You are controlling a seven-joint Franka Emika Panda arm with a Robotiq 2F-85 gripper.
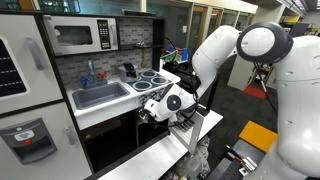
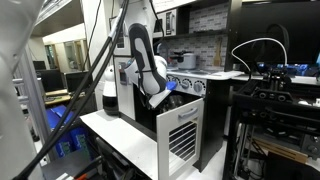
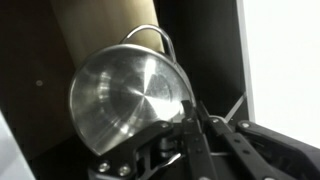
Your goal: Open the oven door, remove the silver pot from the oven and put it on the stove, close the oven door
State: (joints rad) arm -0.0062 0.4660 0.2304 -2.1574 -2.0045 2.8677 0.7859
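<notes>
pot (image 3: 130, 95): silver, tilted, in the dark oven cavity, wire handle raised.
gripper (image 3: 192, 116): jaws pinching the pot's rim.
oven door (image 2: 180, 135): swung open, slatted window showing.
stove (image 1: 150, 75): on the tabletop above the cavity.

Shiny silver pot (image 3: 130, 95) is seen tilted and gripped at its rim. Slatted oven door (image 2: 183, 135) is swung open. White stove (image 1: 150, 76) is seen on the counter.

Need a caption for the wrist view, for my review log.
Jaws shut on the rim of the silver pot, framed by the dark oven interior.
</notes>
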